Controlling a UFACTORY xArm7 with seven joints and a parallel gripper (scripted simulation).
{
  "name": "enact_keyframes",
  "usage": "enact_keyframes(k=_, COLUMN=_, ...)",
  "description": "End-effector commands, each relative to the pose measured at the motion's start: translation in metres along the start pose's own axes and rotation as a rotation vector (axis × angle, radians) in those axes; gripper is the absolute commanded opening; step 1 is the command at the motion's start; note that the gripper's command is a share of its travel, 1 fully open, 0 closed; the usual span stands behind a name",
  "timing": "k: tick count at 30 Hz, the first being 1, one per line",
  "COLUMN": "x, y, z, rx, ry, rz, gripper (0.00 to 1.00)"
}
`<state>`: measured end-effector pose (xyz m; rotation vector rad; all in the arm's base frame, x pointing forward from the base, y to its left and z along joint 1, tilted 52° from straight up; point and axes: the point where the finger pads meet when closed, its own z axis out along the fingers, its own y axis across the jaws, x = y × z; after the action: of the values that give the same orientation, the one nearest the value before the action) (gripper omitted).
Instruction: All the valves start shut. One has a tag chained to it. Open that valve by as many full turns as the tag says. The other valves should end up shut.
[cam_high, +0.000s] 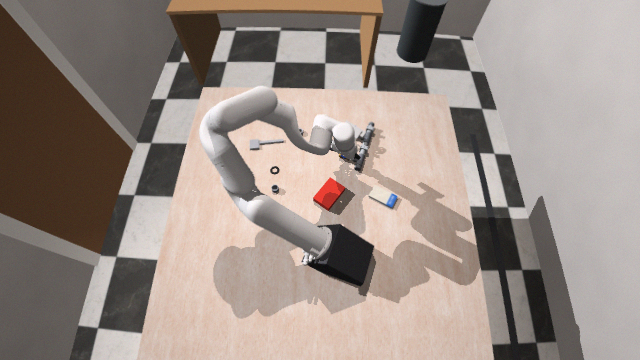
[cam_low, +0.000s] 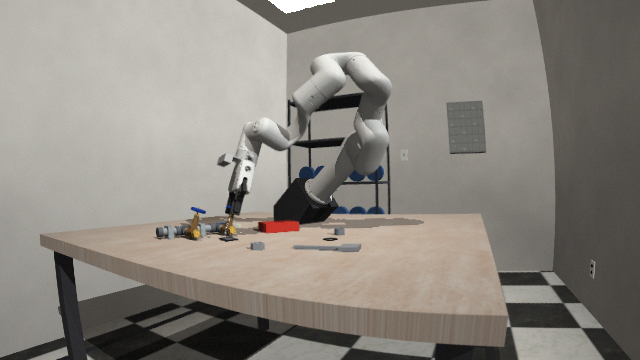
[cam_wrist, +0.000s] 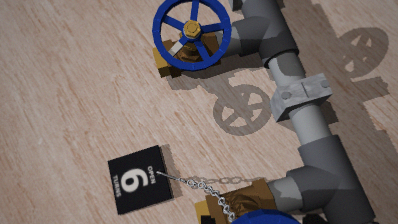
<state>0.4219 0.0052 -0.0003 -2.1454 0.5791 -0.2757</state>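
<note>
A grey pipe (cam_wrist: 300, 100) carries two brass valves with blue handwheels. A black tag (cam_wrist: 140, 179) reading "OPEN 6 TURNS" lies on the table, and a chain (cam_wrist: 215, 189) joins it to the nearer valve, whose handwheel (cam_wrist: 265, 218) just shows at the bottom edge of the wrist view. The other valve's handwheel (cam_wrist: 191, 32) is free at the top. In the exterior view my gripper (cam_low: 234, 207) points down onto the tagged valve (cam_low: 230, 227) and is shut on its handwheel. The untagged valve (cam_low: 197, 220) stands to its left. The fingertips are hidden in the wrist view.
A red block (cam_high: 329, 193) and a white and blue box (cam_high: 384, 197) lie near the pipe (cam_high: 365, 145). A grey wrench (cam_high: 265, 143), a black ring (cam_high: 274, 170) and a small nut (cam_high: 275, 189) lie to the left. My black base (cam_high: 345, 254) stands nearer the front.
</note>
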Motion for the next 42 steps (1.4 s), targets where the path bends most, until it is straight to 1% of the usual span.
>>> enact_keyframes(k=1, x=0.0019, y=0.0006, z=-0.0016, rx=0.008, ry=0.023, rz=-0.279, gripper=0.00)
enact_keyframes(k=2, x=0.0019, y=0.0006, z=-0.0016, rx=0.006, ry=0.022, rz=-0.327, gripper=0.00)
enact_keyframes(k=4, x=0.0019, y=0.0006, z=-0.0016, rx=0.006, ry=0.022, rz=-0.327, gripper=0.00)
enact_keyframes(k=5, x=0.0019, y=0.0006, z=-0.0016, rx=0.006, ry=0.025, rz=-0.468, gripper=0.00)
enact_keyframes(k=8, x=0.0019, y=0.0006, z=-0.0016, rx=0.001, ry=0.020, rz=-0.582, gripper=0.00)
enact_keyframes(k=19, x=0.0019, y=0.0006, z=-0.0016, rx=-0.011, ry=0.006, rz=-1.108, gripper=0.00)
enact_keyframes(k=21, x=0.0019, y=0.0006, z=-0.0016, rx=-0.011, ry=0.006, rz=-1.108, gripper=0.00)
enact_keyframes(k=22, x=0.0019, y=0.0006, z=-0.0016, rx=-0.012, ry=0.008, rz=-1.249, gripper=0.00)
enact_keyframes(k=29, x=0.0019, y=0.0006, z=-0.0016, rx=-0.015, ry=0.004, rz=-1.552, gripper=0.00)
enact_keyframes(k=36, x=0.0019, y=0.0006, z=-0.0016, rx=-0.015, ry=0.016, rz=-1.881, gripper=0.00)
enact_keyframes(k=38, x=0.0019, y=0.0006, z=-0.0016, rx=-0.015, ry=0.016, rz=-1.881, gripper=0.00)
enact_keyframes(k=39, x=0.0019, y=0.0006, z=-0.0016, rx=-0.017, ry=0.037, rz=-2.009, gripper=0.00)
enact_keyframes(k=42, x=0.0019, y=0.0006, z=-0.0016, rx=-0.018, ry=0.037, rz=-2.044, gripper=0.00)
